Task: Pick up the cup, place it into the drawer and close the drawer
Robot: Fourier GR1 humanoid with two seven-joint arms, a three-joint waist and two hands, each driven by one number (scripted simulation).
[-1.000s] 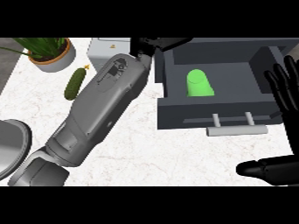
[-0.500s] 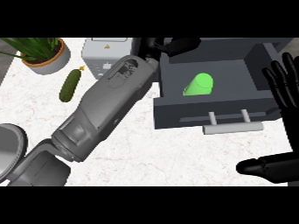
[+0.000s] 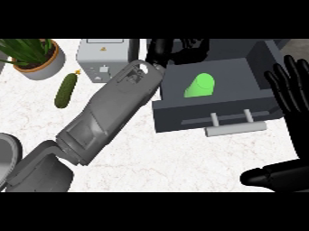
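One step remains: the cup [image 3: 200,85] lies in the open drawer [image 3: 214,115], left hand [image 3: 174,49] curled but empty above it, right hand [image 3: 297,90] resting open; next, push the drawer shut.

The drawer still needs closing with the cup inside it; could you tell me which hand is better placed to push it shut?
Probably the right hand: it is open beside the drawer front and handle. The left hand sits over the drawer's back left corner.
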